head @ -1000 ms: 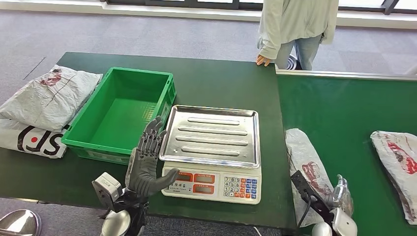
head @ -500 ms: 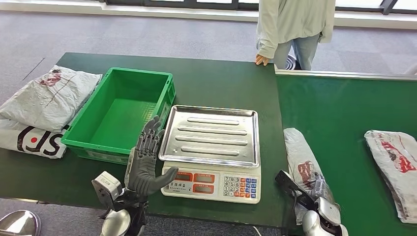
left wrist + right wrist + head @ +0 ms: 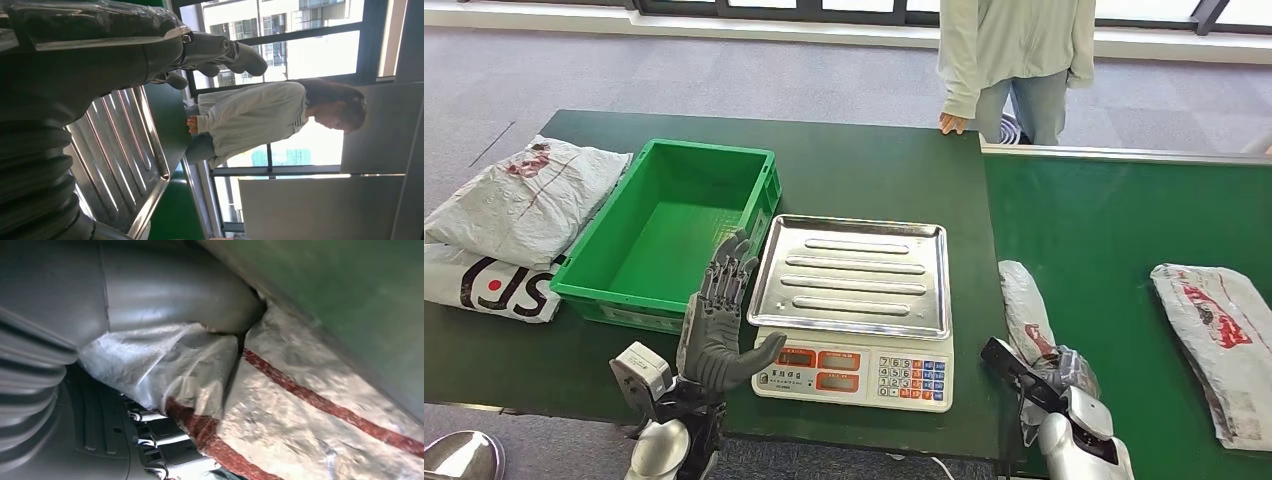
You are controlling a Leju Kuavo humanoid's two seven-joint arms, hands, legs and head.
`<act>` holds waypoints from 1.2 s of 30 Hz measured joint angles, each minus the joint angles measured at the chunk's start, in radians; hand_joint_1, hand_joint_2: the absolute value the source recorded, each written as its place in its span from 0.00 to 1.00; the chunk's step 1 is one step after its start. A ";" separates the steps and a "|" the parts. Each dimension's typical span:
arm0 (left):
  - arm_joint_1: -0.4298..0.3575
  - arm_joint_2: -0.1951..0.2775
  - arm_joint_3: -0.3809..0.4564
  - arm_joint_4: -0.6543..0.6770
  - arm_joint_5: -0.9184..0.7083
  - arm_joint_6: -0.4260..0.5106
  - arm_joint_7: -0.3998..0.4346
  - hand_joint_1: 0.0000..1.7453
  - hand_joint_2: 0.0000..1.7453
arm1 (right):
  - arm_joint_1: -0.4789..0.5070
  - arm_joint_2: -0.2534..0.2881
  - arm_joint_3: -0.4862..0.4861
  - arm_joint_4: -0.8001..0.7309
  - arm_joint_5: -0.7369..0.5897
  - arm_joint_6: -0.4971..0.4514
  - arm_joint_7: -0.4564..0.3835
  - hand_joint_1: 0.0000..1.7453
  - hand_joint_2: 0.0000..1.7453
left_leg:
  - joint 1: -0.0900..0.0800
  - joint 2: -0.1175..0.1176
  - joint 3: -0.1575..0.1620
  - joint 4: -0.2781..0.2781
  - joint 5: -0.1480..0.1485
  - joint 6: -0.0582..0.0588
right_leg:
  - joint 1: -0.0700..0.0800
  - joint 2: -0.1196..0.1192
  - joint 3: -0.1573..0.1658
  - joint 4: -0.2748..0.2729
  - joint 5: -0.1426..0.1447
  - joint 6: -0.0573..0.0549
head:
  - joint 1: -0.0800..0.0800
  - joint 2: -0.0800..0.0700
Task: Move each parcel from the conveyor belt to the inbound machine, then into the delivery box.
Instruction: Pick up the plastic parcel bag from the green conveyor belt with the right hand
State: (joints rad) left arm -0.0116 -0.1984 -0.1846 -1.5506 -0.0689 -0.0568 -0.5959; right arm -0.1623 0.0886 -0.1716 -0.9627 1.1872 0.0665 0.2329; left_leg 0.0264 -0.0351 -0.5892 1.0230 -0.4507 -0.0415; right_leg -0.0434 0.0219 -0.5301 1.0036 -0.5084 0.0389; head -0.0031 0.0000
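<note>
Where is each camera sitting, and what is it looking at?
Head view: high on the robot, looking down at the scale tray, green box and belt; both hands show.
Left wrist view: behind the left hand, looking across the scale tray toward a person.
Right wrist view: behind the right hand, pressed against a parcel.
Head and left wrist views share the tray and person.

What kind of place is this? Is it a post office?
Probably a parcel sorting station: grey parcels ride a green conveyor belt beside a weighing scale, with a green box ready for them.
</note>
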 joint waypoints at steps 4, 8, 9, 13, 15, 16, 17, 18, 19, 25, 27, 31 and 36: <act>-0.002 0.000 0.000 0.003 0.001 0.000 0.000 0.00 1.00 | -0.005 -0.003 0.010 0.008 -0.001 0.001 -0.001 1.00 1.00 | 0.000 0.000 0.000 0.000 0.000 0.000 | 0.000 0.000 0.001 0.000 0.000 0.000 | 0.000 0.000; -0.005 0.000 0.000 0.005 0.001 0.000 0.000 0.00 1.00 | -0.008 -0.005 0.016 0.013 -0.002 0.002 -0.002 1.00 1.00 | 0.000 0.000 0.001 0.000 0.000 0.000 | 0.000 0.000 0.000 0.000 0.000 0.000 | 0.000 0.000; -0.005 0.000 0.000 0.005 0.001 0.001 0.000 0.00 1.00 | -0.009 -0.005 0.017 0.014 -0.003 0.002 -0.003 1.00 1.00 | 0.000 0.000 0.000 0.000 0.000 0.000 | 0.000 0.000 0.000 0.000 0.000 0.000 | 0.000 0.000; -0.007 0.003 0.000 0.007 0.006 0.009 0.000 0.00 1.00 | -0.011 -0.009 0.022 0.018 -0.025 -0.022 -0.016 1.00 1.00 | 0.000 0.000 0.000 0.000 0.000 0.000 | 0.000 0.000 0.001 0.000 0.000 0.000 | 0.000 0.000; -0.007 0.005 0.000 0.007 0.014 0.015 0.000 0.00 1.00 | -0.007 -0.009 0.022 0.011 -0.077 -0.050 -0.053 1.00 1.00 | 0.000 0.000 0.000 0.000 0.000 0.000 | 0.000 0.000 0.001 0.000 0.001 0.000 | 0.000 0.000; -0.007 0.007 0.000 0.007 0.017 0.018 0.000 0.00 1.00 | -0.002 -0.010 0.021 0.001 -0.126 -0.055 -0.089 1.00 1.00 | 0.000 0.001 0.000 0.000 0.000 0.000 | 0.000 0.001 0.001 0.000 0.001 0.000 | 0.000 0.000; -0.007 0.009 0.000 0.006 0.020 0.020 0.000 0.00 1.00 | 0.007 -0.011 0.018 -0.016 -0.194 -0.053 -0.135 1.00 1.00 | 0.000 0.002 -0.001 0.000 0.000 0.000 | 0.000 0.002 0.000 0.000 0.002 -0.001 | 0.000 0.000; -0.007 0.011 0.000 0.006 0.023 0.021 0.000 0.00 1.00 | 0.018 -0.011 0.015 -0.038 -0.273 -0.049 -0.185 1.00 1.00 | 0.000 0.004 -0.002 0.000 0.000 0.000 | 0.000 0.004 -0.001 0.000 0.002 -0.001 | 0.000 0.000; -0.007 0.013 0.000 0.005 0.025 0.021 -0.002 0.00 1.00 | 0.032 -0.012 0.011 -0.064 -0.358 -0.048 -0.233 1.00 1.00 | 0.000 0.006 -0.003 0.000 0.001 0.000 | 0.000 0.007 -0.003 0.001 0.004 -0.002 | 0.000 0.000; -0.007 0.016 0.000 0.005 0.032 0.022 -0.012 0.00 1.00 | 0.094 -0.007 0.005 -0.208 -0.602 -0.073 -0.343 1.00 1.00 | 0.000 0.013 -0.010 -0.002 0.003 -0.003 | 0.000 0.014 -0.013 0.003 0.007 -0.004 | 0.000 0.000; -0.007 0.016 0.000 0.005 0.033 0.022 -0.013 0.00 1.00 | 0.099 -0.006 0.005 -0.234 -0.606 -0.073 -0.345 1.00 1.00 | 0.000 0.012 -0.011 -0.003 0.003 -0.003 | 0.000 0.013 -0.013 0.003 0.007 -0.004 | 0.000 0.000; -0.007 0.016 0.000 0.005 0.033 0.022 -0.013 0.00 1.00 | 0.104 -0.002 0.005 -0.265 -0.610 -0.073 -0.346 1.00 1.00 | 0.000 0.012 -0.012 -0.004 0.003 -0.003 | 0.000 0.013 -0.014 0.003 0.006 -0.005 | 0.000 0.000; -0.007 0.016 0.000 0.005 0.033 0.022 -0.013 0.00 1.00 | 0.105 0.004 0.005 -0.287 -0.612 -0.073 -0.349 1.00 1.00 | 0.000 0.012 -0.012 -0.004 0.003 -0.003 | 0.000 0.012 -0.014 0.003 0.006 -0.004 | 0.000 0.000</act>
State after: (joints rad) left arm -0.0188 -0.1824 -0.1843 -1.5454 -0.0359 -0.0347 -0.6090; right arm -0.0575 0.0923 -0.1663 -1.2495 0.5756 -0.0065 -0.1164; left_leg 0.0263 -0.0233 -0.6015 1.0191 -0.4473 -0.0447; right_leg -0.0437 0.0342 -0.5440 1.0067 -0.5026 0.0345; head -0.0031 0.0000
